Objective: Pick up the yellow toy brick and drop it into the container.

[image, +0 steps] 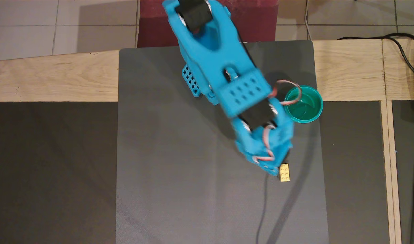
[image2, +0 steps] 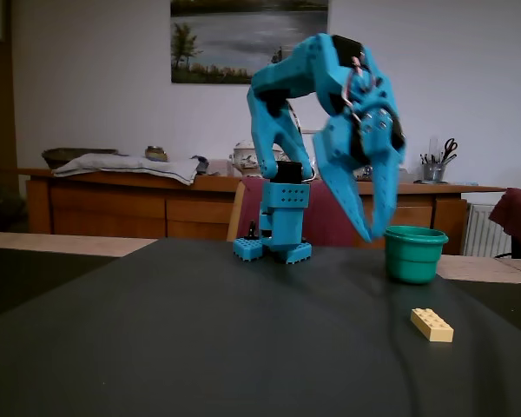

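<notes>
The yellow toy brick (image: 284, 172) lies flat on the dark grey mat, studs up; it also shows in the fixed view (image2: 431, 324) at the front right. The teal-green container (image: 303, 104) stands upright and empty at the mat's right edge, also seen in the fixed view (image2: 415, 253). My blue gripper (image2: 379, 233) points down and hangs in the air above the mat, jaws shut and empty. In the overhead view the gripper (image: 276, 168) sits just left of the brick, between it and the container; its fingertips are mostly hidden under the wrist.
The grey mat (image: 179, 176) lies on a wooden table. My arm's base (image2: 274, 246) stands at the mat's far edge. Black cables (image: 410, 64) run along the table's right side. A red chair (image: 247, 20) stands behind the base.
</notes>
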You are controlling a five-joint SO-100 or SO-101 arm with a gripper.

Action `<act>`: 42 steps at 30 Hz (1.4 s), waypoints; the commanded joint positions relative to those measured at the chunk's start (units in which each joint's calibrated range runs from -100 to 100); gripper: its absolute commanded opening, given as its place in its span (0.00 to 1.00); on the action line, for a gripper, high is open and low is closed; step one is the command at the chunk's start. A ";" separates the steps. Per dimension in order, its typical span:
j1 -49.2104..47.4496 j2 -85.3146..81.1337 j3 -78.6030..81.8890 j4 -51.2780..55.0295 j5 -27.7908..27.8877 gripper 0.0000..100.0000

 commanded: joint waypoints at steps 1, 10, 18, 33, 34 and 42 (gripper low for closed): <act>-0.10 2.22 -2.59 -4.67 0.31 0.00; -0.79 3.23 -2.59 -5.56 8.46 0.00; -9.54 3.32 -2.59 -6.01 9.19 0.00; -11.39 20.52 -12.70 -5.38 11.18 0.00; -11.39 20.86 -12.70 -5.47 11.44 0.00; -8.14 21.19 -12.79 -5.47 14.26 0.13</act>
